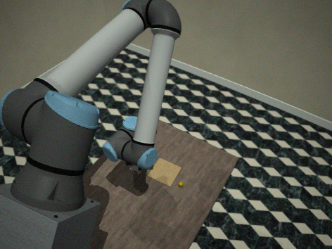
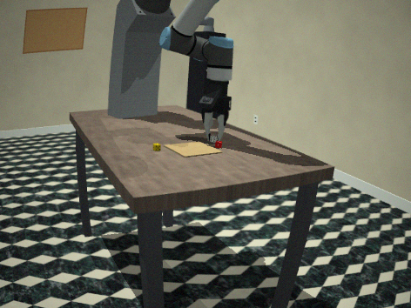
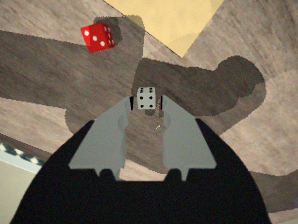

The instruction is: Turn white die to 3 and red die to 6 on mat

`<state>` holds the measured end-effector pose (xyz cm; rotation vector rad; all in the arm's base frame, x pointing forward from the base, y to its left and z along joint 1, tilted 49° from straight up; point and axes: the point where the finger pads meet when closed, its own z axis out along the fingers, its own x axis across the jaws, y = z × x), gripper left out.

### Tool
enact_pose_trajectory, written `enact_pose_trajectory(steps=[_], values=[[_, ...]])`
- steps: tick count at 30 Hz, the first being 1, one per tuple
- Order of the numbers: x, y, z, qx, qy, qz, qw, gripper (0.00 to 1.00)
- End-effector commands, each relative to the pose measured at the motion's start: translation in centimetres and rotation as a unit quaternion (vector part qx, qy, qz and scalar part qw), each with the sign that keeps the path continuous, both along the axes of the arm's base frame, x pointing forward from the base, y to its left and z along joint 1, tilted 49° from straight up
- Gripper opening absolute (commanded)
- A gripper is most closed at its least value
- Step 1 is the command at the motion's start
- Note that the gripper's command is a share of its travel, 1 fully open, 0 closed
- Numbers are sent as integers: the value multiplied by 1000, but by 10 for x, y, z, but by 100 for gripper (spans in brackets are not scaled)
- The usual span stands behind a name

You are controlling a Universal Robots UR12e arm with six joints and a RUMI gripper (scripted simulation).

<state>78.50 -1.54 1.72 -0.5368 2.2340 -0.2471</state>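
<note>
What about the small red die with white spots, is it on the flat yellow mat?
No, the red die lies on the brown wooden table, with wood showing between it and the yellow mat.

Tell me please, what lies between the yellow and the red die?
The tan mat lies between the yellow die and the red die, as the exterior view shows.

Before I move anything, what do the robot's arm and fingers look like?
The arm has pale grey tubes, dark grey joints with black rings, and light blue caps. The gripper has a black body and tapering grey fingers with black tips.
</note>
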Motion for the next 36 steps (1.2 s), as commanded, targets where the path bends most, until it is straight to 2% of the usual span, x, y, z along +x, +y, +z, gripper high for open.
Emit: enact_pose_trajectory(steps=[1,32,33,36], values=[[0,0,0,0,0,0,1000,21],[0,0,0,0,0,0,1000,21],[0,0,0,0,0,0,1000,3],[0,0,0,0,0,0,1000,3]])
